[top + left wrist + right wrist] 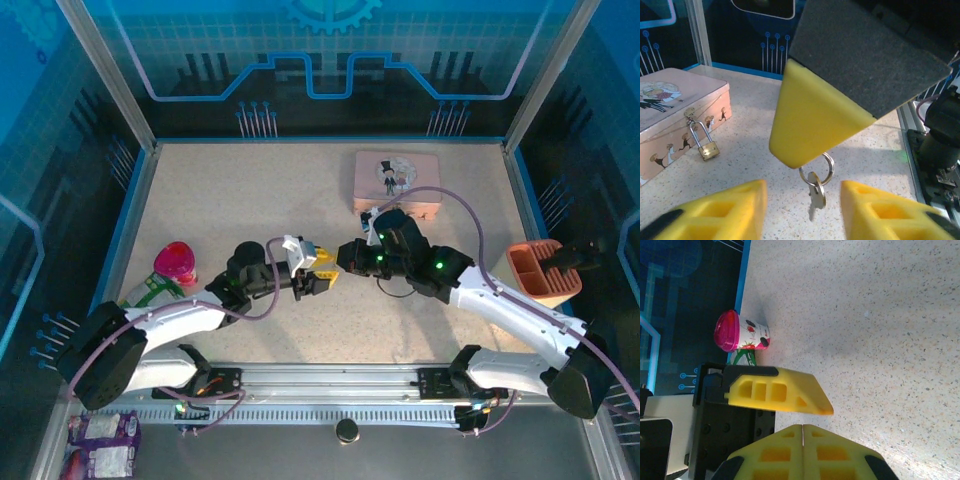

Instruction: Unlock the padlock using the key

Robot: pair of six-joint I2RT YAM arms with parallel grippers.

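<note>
The task is at an early stage, by my reading: the padlock (708, 149) hangs with its shackle through the hasp of the pink tin (670, 115), and nothing suggests it has been opened. The tin sits toward the far side of the desk (755, 125), a little right of centre. The key (816, 192) is well apart from the lock, dangling from a small ring in the air over the middle of the desk. The right pincer (803, 427) has its fingers pressed together and pinches that ring from above. The left pincer (802, 189) is spread, with one yellow finger on either side of the hanging key and neither touching it. It looks like a handover between the arms, or a regrip. Still to do: get a firm hold on the key itself, carry it to the lock, seat it in the keyhole and turn. No writing can be read. The tin shows only cartoon figures, and the pink-lidded cup (740, 335) near the left edge has a berry picture.
</note>
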